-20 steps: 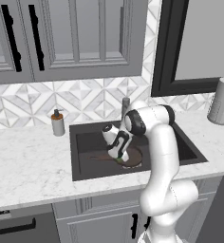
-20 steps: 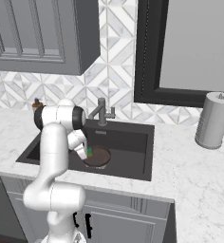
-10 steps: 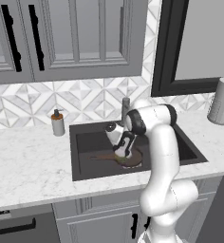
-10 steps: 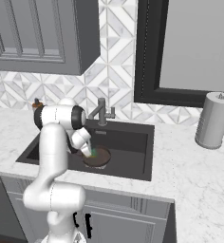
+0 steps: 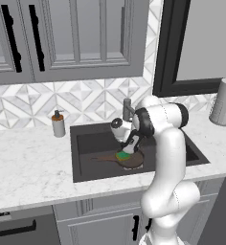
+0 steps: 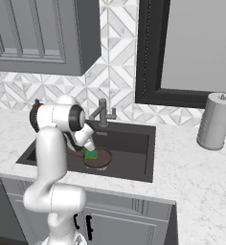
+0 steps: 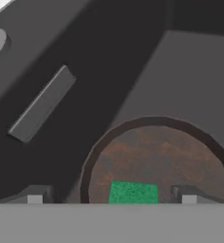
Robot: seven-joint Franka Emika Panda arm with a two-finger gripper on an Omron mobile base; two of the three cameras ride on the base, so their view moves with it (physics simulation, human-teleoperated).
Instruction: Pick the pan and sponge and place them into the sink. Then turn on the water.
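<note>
The dark brown pan (image 5: 135, 161) lies on the floor of the dark grey sink (image 5: 86, 143), its thin handle pointing left. The green sponge (image 5: 122, 155) rests inside the pan near its left rim. My gripper (image 5: 128, 148) hangs just above the sponge, open, with nothing between its fingers. From the right base view the sponge (image 6: 91, 154) sits on the pan (image 6: 102, 160) right under my gripper (image 6: 88, 146). In the hand view the fingertips (image 7: 35, 195) stand wide apart, with the sponge (image 7: 133, 192) and the pan (image 7: 166, 156) below and between them.
The grey faucet (image 5: 128, 109) stands at the sink's back edge, close behind the arm. A soap bottle (image 5: 58, 124) stands on the counter left of the sink. A paper towel roll (image 6: 215, 120) stands at the far right. Cabinets hang overhead.
The jaws have spread wide and let go of the sponge, which now lies in the pan. The hand has stayed over the pan.
</note>
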